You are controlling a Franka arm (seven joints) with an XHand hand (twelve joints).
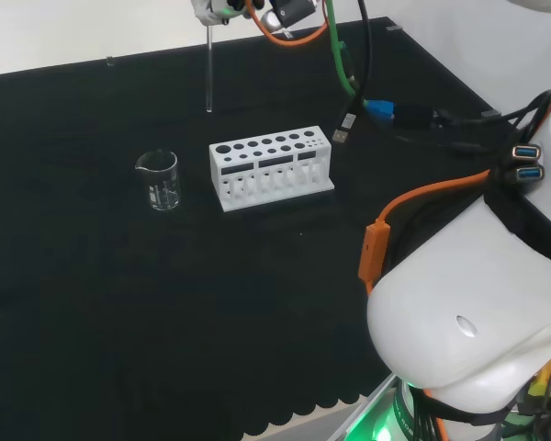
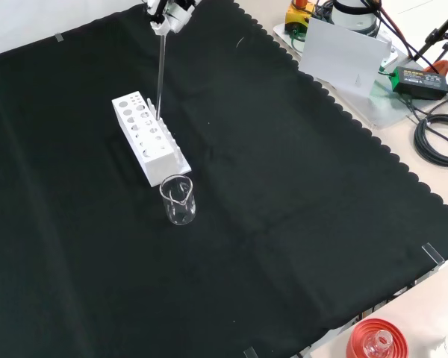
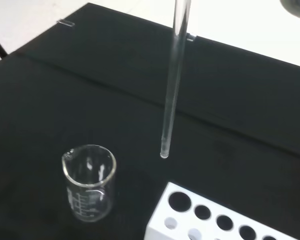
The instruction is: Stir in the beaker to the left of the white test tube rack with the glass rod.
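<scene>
Hand w/ rod above the rack
Fingers of the hand (image 2: 166, 12) are closed on the top of 1 glass rod (image 1: 208, 69), which hangs upright (tip in the air, near the rack's end). Below: 1 white test tube rack (image 1: 271, 168), 1 clear beaker (image 1: 159, 180) just left of it in head view, on black cloth (image 1: 165, 312).

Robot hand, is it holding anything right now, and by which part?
The robot hand holds the glass rod by its top end; the rod hangs upright, its lower tip free above the cloth.
</scene>
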